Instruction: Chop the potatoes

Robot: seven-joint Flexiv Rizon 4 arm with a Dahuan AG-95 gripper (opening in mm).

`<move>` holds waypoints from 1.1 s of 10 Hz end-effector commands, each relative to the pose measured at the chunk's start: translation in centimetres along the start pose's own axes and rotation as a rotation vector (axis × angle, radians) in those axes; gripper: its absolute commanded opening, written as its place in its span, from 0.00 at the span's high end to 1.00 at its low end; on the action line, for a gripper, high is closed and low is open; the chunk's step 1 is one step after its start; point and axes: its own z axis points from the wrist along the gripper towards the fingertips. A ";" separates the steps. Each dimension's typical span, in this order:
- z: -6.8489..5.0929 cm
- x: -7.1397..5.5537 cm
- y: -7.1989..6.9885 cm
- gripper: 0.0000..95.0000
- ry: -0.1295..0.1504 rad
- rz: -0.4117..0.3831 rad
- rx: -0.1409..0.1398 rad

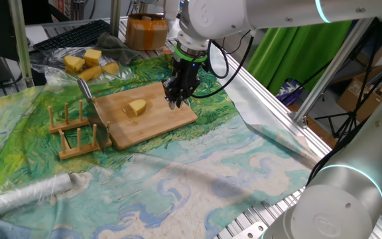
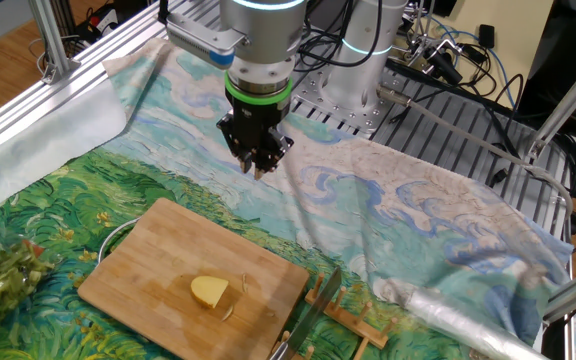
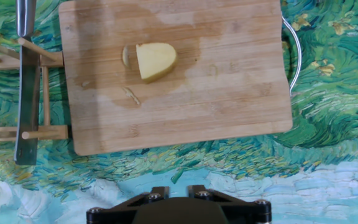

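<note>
Hand view: pincer [image 2: 258, 166] partly open, empty, above board [image 3: 229, 93].

a small pale-yellow peeled potato piece [image 3: 156, 60] lies flat on the wooden board [image 3: 229, 93], a half-round chunk with its rounded end toward 3 o'clock in the hand view. one thin slice [image 3: 126, 56] stands just beside its cut face at 9 o'clock. it sits up toward 11 o'clock from the board's middle, on a damp patch.

fixed views: opposite table sides, angled down | hand view: straight down | shared: wooden board [image 1: 152, 113]
</note>
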 end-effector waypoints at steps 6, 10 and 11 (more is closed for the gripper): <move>0.0 0.0 0.0 1.00 0.005 -0.010 -0.005; 0.0 0.0 0.0 1.00 0.036 0.025 -0.003; 0.0 0.0 0.0 1.00 0.042 0.020 0.000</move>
